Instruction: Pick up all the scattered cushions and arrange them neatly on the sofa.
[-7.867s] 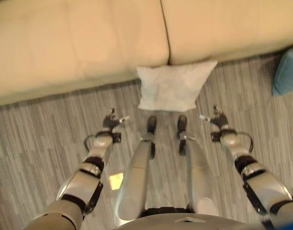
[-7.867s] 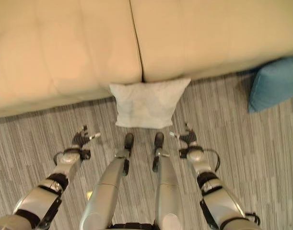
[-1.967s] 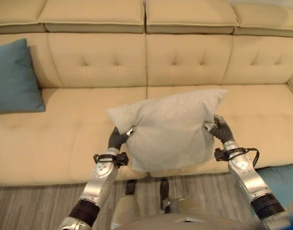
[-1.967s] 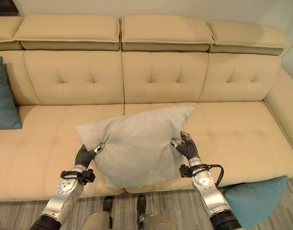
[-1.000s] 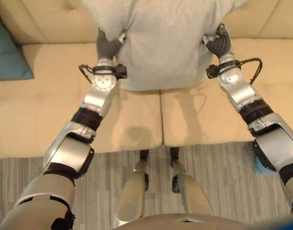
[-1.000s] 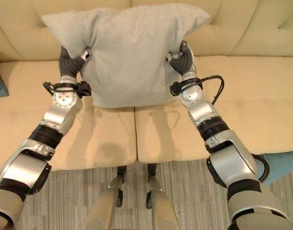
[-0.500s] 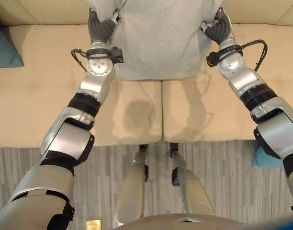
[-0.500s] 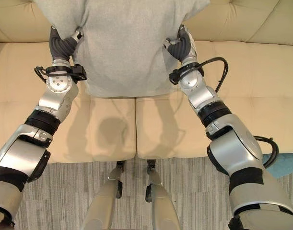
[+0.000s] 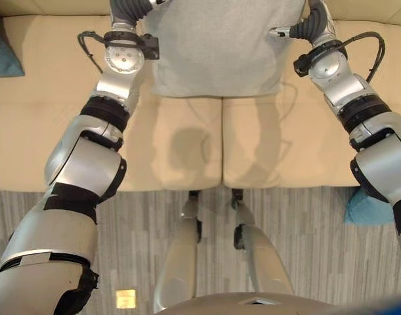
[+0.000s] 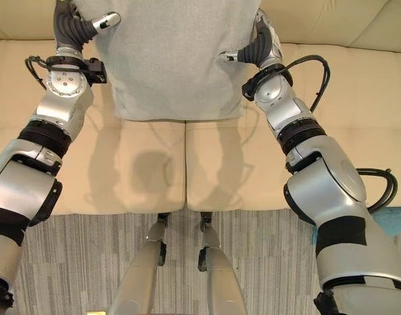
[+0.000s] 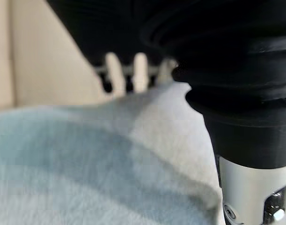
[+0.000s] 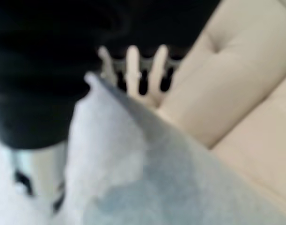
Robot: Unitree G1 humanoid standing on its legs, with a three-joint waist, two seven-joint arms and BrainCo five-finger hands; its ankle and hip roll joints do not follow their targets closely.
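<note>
The grey cushion [image 10: 170, 62] is a plain, soft, pale-grey square of faintly fuzzy cloth, with no pattern on it. It stands upright between the two hands over the sofa [image 10: 154, 170], its lower edge on or just above the cream seat, across the seam between two seat pads; contact there cannot be made out. The left hand [image 10: 74, 27] is letting go of the cushion's left edge, thumb lying on the front face and fingers [image 11: 115, 75] behind. The right hand [image 10: 260, 44] is letting go of the right edge the same way, its fingers [image 12: 132, 70] showing past the cloth against the tufted backrest. The cushion's upper edge is cut off by the frame. Below the right arm a corner of a teal cushion [image 9: 367, 210] lies on the floor [image 10: 75, 256], mostly hidden.
</note>
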